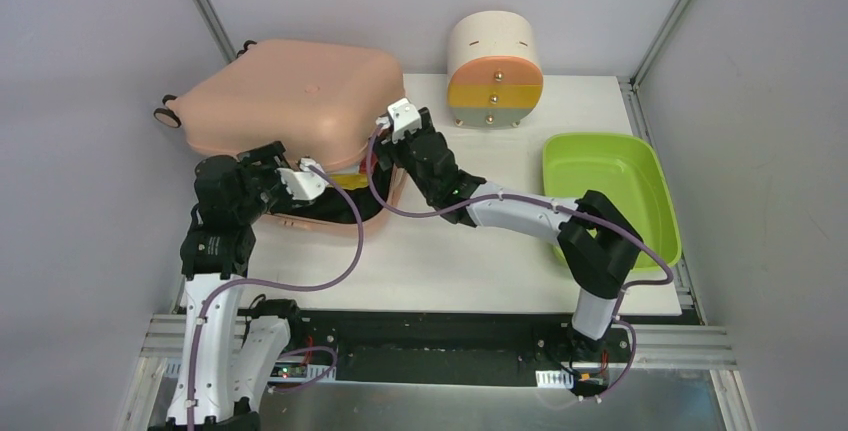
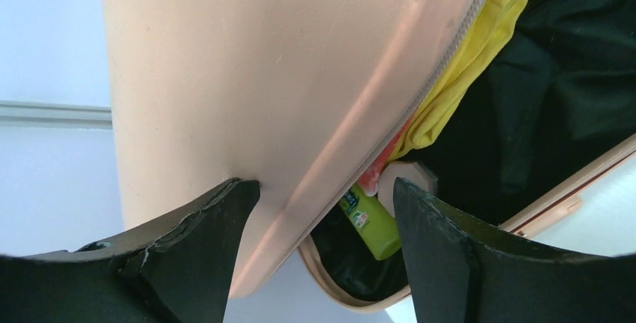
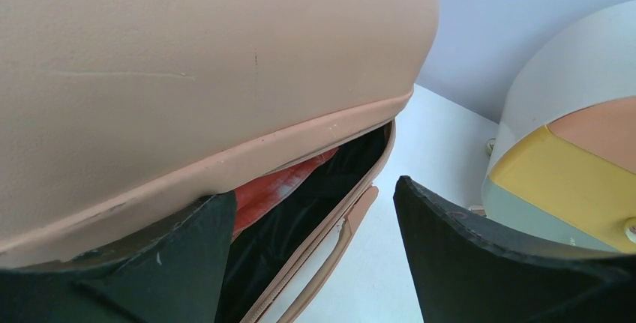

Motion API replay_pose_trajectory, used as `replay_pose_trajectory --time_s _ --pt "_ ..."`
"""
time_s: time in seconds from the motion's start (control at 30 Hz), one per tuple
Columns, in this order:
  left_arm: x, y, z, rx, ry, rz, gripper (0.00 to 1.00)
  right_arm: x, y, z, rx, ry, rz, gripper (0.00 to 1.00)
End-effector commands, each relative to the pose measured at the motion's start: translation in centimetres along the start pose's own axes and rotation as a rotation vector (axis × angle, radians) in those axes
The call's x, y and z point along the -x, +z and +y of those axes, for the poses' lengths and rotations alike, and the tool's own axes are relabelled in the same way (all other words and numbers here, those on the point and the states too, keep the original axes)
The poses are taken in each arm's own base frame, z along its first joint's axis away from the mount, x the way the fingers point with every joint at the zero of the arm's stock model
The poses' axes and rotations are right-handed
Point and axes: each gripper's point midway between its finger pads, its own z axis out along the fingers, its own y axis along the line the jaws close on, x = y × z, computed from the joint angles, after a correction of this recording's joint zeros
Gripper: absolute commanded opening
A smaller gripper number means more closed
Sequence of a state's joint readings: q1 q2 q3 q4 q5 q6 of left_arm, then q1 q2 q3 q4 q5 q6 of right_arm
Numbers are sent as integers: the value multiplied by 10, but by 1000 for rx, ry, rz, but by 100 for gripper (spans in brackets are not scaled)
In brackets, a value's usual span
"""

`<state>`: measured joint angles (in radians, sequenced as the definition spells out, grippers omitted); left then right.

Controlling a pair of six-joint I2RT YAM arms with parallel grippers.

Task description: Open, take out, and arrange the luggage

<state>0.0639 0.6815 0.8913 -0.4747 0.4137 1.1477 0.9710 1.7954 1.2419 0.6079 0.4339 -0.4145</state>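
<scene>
While the lid of the luggage (image 1: 290, 91) is tilted up only part of the way, the opening step is judged to be under way rather than finished. The luggage is found at the far left of the surface (image 1: 470, 261), with its wheels toward the far-left corner and its gap turned toward the near right.

The left end effector (image 2: 322, 192) is set at the near edge of the lid with its jaws spread wide. One finger is pressed against the outer shell and the other is held apart in front of the gap, so nothing is clamped. The right end effector (image 3: 315, 195) is placed at the lid's right edge, also spread wide. One finger is tucked at the rim, the other hangs free above the surface, and nothing is gripped.

Through the gap a yellow cloth (image 2: 457, 76), a lime-green tube (image 2: 373, 225) and a red-orange item (image 3: 277, 184) are seen against the black lining (image 2: 570, 98). Nothing is seen taken out. The drawer unit (image 1: 494, 71) at the far middle and the green tray (image 1: 610, 191) at the right are seen without any of these items on them.

Most of the task is therefore judged to remain: the lid is to be laid fully back, the contents lifted out, and each arranged.
</scene>
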Motion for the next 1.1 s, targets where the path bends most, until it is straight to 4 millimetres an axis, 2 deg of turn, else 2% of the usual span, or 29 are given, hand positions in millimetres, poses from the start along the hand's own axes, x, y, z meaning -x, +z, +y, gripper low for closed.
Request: replay_pose_trajectory --time_s 0.0,0.23,0.37,0.5,0.53,0.67,0.73,0.83,0.9,0.97,1.0,1.07 --pt "3 8 22 74 160 21 74 99 6 -27 -62 200 -245 80" --pt "8 9 39 205 186 -12 78 110 12 -33 -58 231 -250 78" --pt "4 17 48 248 202 -4 79 116 14 -36 -49 267 -251 78" --pt "14 26 60 285 211 -35 77 119 18 -37 -43 290 -242 78" --pt "17 28 64 296 213 -44 72 118 19 -38 -45 294 -239 78" --pt "23 34 75 315 229 -56 34 114 10 -45 -68 350 -228 78" --pt "29 34 81 330 227 -72 23 110 -2 -47 -69 405 -210 78" --pt "42 29 91 358 200 -118 13 98 -26 -55 -95 507 -166 78" --pt "49 27 97 371 194 -133 6 85 -43 -58 -102 502 -118 78" --pt "55 24 104 392 179 -136 1 74 -60 -58 -138 691 -87 77" --pt "56 24 107 399 174 -134 0 68 -70 -62 -155 679 -63 77" --pt "60 24 114 427 192 -125 0 42 -83 -60 -179 628 33 77"
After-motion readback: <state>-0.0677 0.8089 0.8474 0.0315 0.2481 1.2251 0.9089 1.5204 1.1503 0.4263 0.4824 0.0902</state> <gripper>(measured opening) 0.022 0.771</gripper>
